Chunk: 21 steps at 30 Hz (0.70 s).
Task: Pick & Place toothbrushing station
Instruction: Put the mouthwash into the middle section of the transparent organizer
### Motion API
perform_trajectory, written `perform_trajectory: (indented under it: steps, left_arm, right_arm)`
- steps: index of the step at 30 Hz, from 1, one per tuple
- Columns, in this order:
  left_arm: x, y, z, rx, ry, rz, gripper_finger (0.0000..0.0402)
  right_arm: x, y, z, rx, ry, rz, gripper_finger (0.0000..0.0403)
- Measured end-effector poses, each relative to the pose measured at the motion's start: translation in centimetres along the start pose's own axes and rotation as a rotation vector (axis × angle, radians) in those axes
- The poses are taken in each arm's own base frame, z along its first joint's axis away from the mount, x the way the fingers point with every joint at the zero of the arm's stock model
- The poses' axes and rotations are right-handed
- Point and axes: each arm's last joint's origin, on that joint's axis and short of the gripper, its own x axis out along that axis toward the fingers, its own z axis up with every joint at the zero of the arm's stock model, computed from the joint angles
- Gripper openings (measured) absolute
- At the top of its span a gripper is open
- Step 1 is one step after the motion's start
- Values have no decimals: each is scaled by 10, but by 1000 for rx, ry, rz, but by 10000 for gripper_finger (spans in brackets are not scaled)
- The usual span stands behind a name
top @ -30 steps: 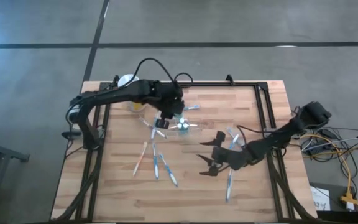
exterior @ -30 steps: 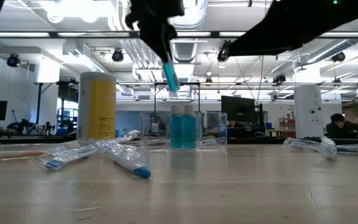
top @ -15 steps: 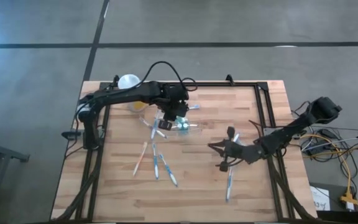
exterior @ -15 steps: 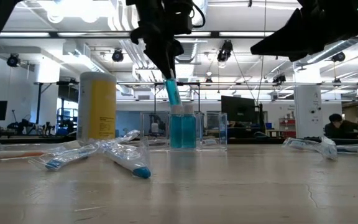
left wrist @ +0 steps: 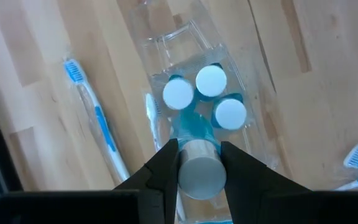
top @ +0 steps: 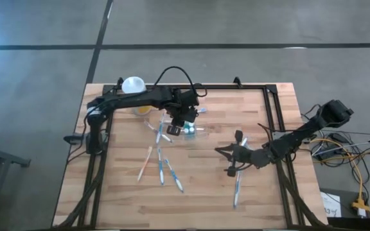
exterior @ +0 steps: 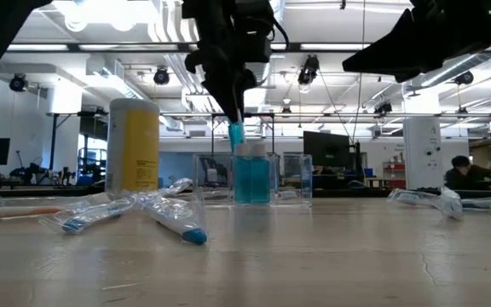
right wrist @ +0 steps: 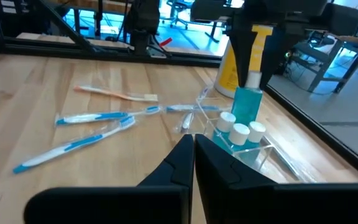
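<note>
left end effector (left wrist: 199,163): clamped on blue bottle (right wrist: 247,104), above toothbrushing station (left wrist: 191,46) | right end effector (right wrist: 193,155): fingers together, empty, over surface (top: 204,192)

The clear station (left wrist: 194,134) stands upright just below the left gripper (left wrist: 199,163), holding three white-capped blue tubes (left wrist: 211,81).
</note>
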Motion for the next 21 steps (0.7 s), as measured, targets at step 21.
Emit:
perform_trajectory:
  steps: [21]
  left_arm:
    - [57,10,11,-35,133,-83,99]
  right_arm:
    - [0,0,-1,25,3,7,8]
